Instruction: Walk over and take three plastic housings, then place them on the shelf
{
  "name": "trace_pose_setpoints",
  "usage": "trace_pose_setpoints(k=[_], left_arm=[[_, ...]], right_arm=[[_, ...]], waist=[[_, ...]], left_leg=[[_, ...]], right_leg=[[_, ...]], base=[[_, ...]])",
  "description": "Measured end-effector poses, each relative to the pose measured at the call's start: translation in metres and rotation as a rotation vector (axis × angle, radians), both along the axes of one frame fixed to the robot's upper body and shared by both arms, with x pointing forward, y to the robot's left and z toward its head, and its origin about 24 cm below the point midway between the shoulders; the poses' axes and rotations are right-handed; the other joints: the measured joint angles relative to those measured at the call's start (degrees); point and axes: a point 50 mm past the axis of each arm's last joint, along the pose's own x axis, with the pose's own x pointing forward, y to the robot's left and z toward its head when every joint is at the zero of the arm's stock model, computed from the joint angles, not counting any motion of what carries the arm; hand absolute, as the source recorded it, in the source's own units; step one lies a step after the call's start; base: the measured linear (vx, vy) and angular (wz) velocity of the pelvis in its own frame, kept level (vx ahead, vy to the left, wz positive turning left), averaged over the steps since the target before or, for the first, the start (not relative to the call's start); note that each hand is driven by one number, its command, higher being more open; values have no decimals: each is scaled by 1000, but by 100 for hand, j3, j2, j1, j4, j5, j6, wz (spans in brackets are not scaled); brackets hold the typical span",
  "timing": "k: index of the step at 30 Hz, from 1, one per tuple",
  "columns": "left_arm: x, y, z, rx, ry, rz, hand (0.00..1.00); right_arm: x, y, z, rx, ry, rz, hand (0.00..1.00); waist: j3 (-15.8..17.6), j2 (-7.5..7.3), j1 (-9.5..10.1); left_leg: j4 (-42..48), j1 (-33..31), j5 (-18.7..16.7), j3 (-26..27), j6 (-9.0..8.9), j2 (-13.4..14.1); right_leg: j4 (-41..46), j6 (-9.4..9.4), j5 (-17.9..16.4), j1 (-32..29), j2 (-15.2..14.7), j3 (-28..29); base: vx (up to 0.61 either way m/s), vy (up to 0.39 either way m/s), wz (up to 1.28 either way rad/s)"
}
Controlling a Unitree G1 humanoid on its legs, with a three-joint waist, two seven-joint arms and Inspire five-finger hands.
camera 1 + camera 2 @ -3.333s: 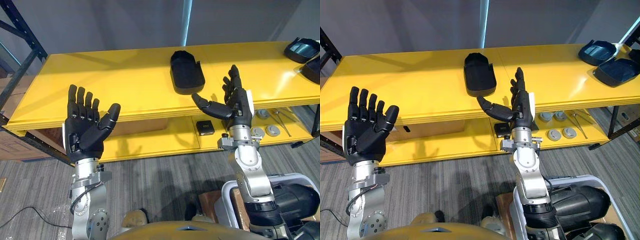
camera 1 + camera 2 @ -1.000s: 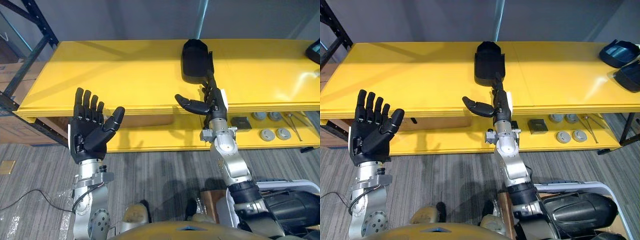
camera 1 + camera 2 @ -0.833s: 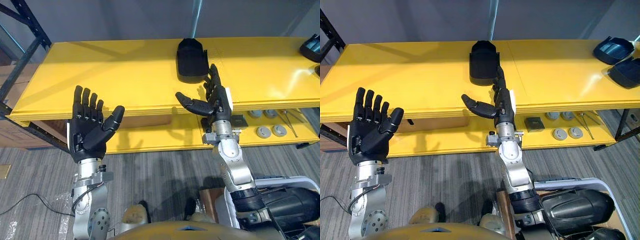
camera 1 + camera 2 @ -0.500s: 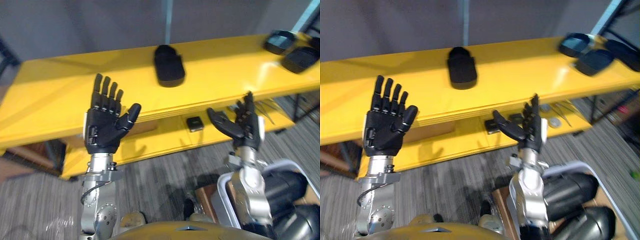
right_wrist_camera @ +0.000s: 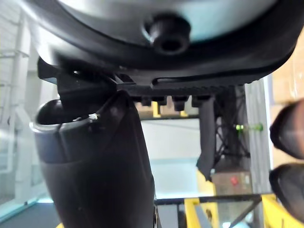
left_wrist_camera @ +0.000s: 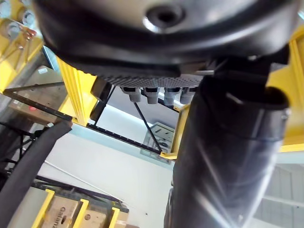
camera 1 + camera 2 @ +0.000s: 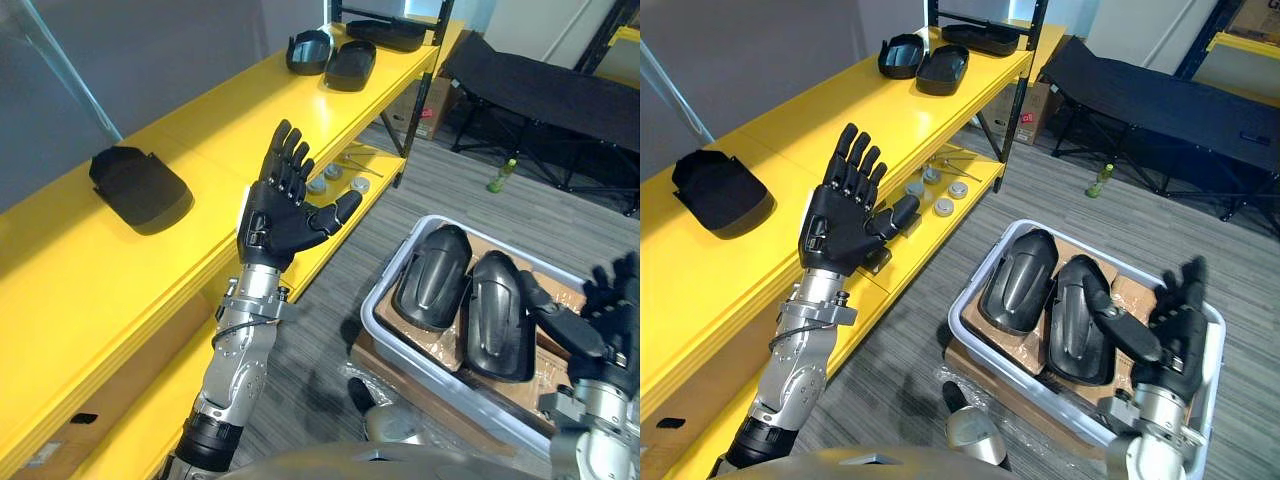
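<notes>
Yellow shelf carries black plastic housings, spaced apart.

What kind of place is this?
Likely a warehouse or workshop: a long yellow shelf, a grey bin of black plastic housings, and a cardboard box nearby.

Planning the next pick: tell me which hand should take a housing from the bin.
Right, most likely. The right hand hovers open at the grey bin, right beside the black housings lying in it. The left hand is raised, open, by the yellow shelf, away from the bin.
</notes>
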Motion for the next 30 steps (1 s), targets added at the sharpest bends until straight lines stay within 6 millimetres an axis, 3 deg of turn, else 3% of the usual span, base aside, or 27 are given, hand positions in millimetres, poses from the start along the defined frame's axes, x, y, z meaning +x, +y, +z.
trace_pose_setpoints(k=[2,4,6,8,10,14,15,16,17,19,20,21,22,23,25,27,28,29,30], left_arm=[[-3,5,-5,-5,38,34,100],[-15,18,-15,-12,88,95,100],[-23,24,-16,-16,93,109,100],[-24,22,-12,-10,61,78,100],[-28,29,-13,-16,53,73,100],[-43,39,-22,-75,97,82,100],[-47,38,-26,-89,118,75,100],[-48,38,-28,-94,126,72,100],[-49,35,-30,-97,135,62,100],[-48,33,-29,-100,130,52,100],[-47,33,-28,-100,133,49,100],[-46,33,-28,-101,131,45,100],[-44,32,-26,-110,120,34,100],[-43,31,-25,-112,109,12,100],[-42,31,-24,-124,96,-8,100],[-42,33,-25,-142,92,-25,100],[-42,33,-26,-150,98,-28,100],[-42,34,-27,-157,105,-30,100],[-42,33,-29,-174,116,-35,100]], right_arm=[[13,11,1,44,-42,70,100],[39,34,-1,95,-78,201,100],[54,48,-4,119,-78,282,100],[57,55,-8,125,-58,320,100],[56,64,-20,164,-10,347,100],[41,61,-27,201,8,313,100],[35,59,-27,243,-11,302,100],[33,58,-26,265,-24,300,100],[33,57,-24,290,-55,314,100],[49,67,-13,288,-121,386,100],[63,78,-6,269,-160,444,100],[70,83,-3,263,-180,467,100],[86,95,1,258,-201,510,100],[98,106,1,235,-188,532,100],[108,119,-2,211,-158,557,100],[110,130,-3,187,-140,574,100],[108,132,-6,181,-124,570,100],[104,133,-11,196,-102,565,100],[100,132,-17,202,-63,560,100]], waist=[[9,57,106],[42,99,386],[85,185,566],[111,231,699],[308,5,912],[421,-175,957],[471,-206,944],[501,-222,927],[580,-199,905],[617,-146,1016],[616,-141,1083],[612,-125,1125],[629,-82,1183],[644,-47,1360],[631,-47,1523],[584,-138,1702],[573,-160,1725],[540,-218,1713],[451,-370,1697]], left_leg=[[298,-196,-17,-849,47,-133],[567,-412,-51,-1941,129,-419],[475,-480,-250,-2254,166,-472],[265,-563,-529,-2386,40,-480],[405,-572,-608,-2427,63,-624],[1000,-657,-849,-2177,214,-700],[1112,-649,-879,-2033,276,-710],[1116,-651,-865,-1944,331,-709],[1065,-655,-769,-1774,479,-718],[823,-687,-529,-1280,586,-556],[651,-660,-363,-1101,597,-496],[599,-647,-296,-1050,587,-441],[573,-668,-208,-981,544,-270],[575,-678,-168,-911,474,-79],[575,-756,-99,-840,355,133],[580,-892,15,-711,163,346],[642,-964,59,-679,86,448],[698,-1072,120,-665,-23,545],[699,-1190,198,-595,-160,571]], right_leg=[[77,14,-26,-93,22,154],[153,8,-29,-277,38,358],[177,8,-28,-430,41,299],[463,57,4,-728,61,117],[817,105,-20,-817,-24,99],[881,307,134,-797,-24,291],[854,193,176,-767,-72,259],[837,-55,140,-775,-137,159],[913,-750,-410,-889,-301,-427],[1965,-749,-615,-1307,-499,-1355],[2642,-837,-690,-1287,-667,-1855],[2947,-800,-830,-1214,-751,-2067],[3448,-771,-1212,-945,-923,-2427],[3810,-780,-1469,-626,-1141,-2700],[3997,-752,-1576,-246,-1462,-2890],[3900,-684,-1533,131,-1830,-2994],[3614,-515,-1435,311,-1893,-3037],[2958,-152,-1334,557,-1895,-3185],[2320,303,-1367,709,-1877,-3359]], base=[[-31,-6,-51],[-73,54,-64],[-105,117,-18],[-117,76,41],[-146,75,21],[-150,114,-41],[-146,80,-49],[-206,85,-56],[-234,92,-72],[-269,100,-96],[-171,40,-69],[-117,-5,-57],[-95,-38,-56],[-122,-79,-60],[-100,-112,-47],[-83,-217,-47],[-104,-349,-51],[-104,-416,-50],[-85,-392,-45]])
